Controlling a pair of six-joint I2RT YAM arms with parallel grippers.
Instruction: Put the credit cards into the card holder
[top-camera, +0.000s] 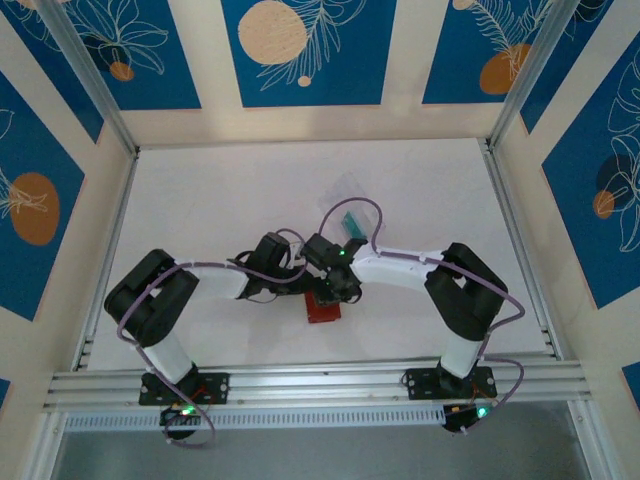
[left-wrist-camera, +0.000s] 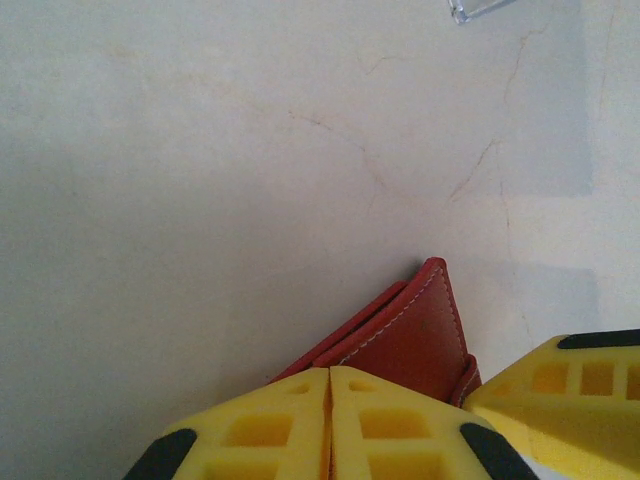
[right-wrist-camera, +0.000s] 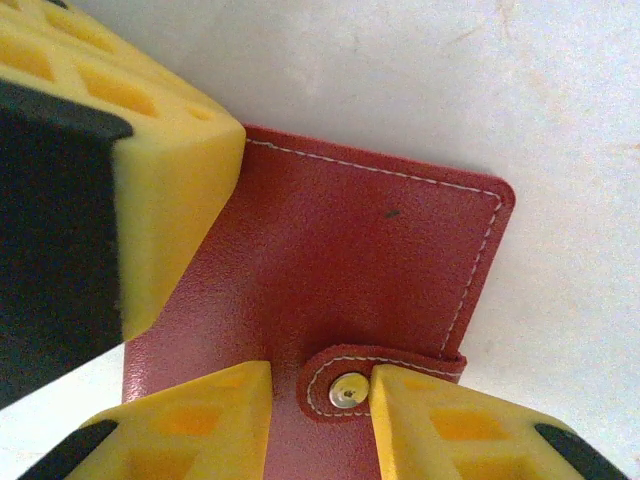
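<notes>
Overhead, a clear plastic case (top-camera: 352, 188) lay on the white table (top-camera: 200, 190) beyond the arms, with a teal credit card (top-camera: 349, 219) at its near edge, partly hidden by the right arm (top-camera: 400, 268). Both wrists crowded over the red card holder (right-wrist-camera: 350, 260), which lay flat near the middle of the table, and they covered much of it from above. The left gripper (left-wrist-camera: 330, 425) had its yellow fingers pressed together with no gap, over one corner of the holder. Whether they caught any leather could not be told. The right gripper (right-wrist-camera: 320, 405) stood partly spread just above the holder's face, one finger on each side of the snap stud (right-wrist-camera: 347, 392). The holder was grained red leather with white stitching along its edges, and a rounded tab carrying the small metal stud lay over its face.
</notes>
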